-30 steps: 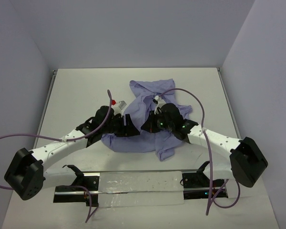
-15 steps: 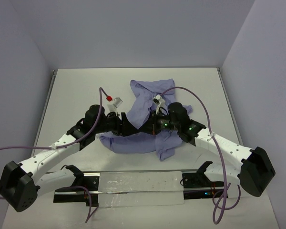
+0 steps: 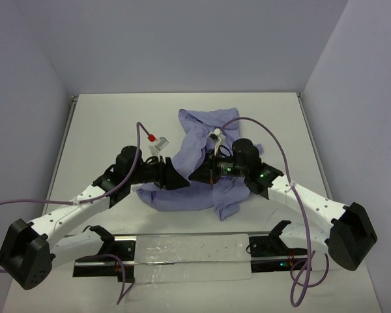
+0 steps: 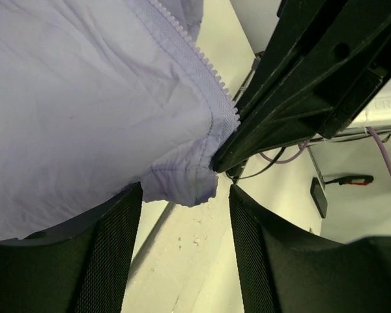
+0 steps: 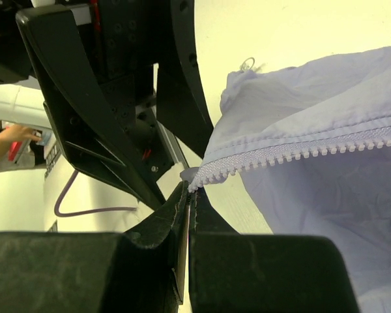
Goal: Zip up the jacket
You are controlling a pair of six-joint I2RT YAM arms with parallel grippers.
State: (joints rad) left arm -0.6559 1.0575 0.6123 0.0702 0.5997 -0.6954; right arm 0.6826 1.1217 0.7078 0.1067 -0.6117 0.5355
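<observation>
Right tool (image 5: 189,190): clenched, pinching the end of the zipper tape (image 5: 212,171) at the jacket's (image 5: 326,195) hem corner.
Left tool (image 4: 186,195): released, fingers (image 4: 111,254) spread to either side of that hem corner, which hangs in the gap between them.
Zipper teeth (image 5: 300,151): a single unjoined row running away from the pinch along the front edge.
Jacket position: lavender, crumpled at mid-bench (image 3: 104,124), lying under and beyond both tools in the overhead view.
Tool spacing: tips just beside each other at the jacket's near-left part.
</observation>
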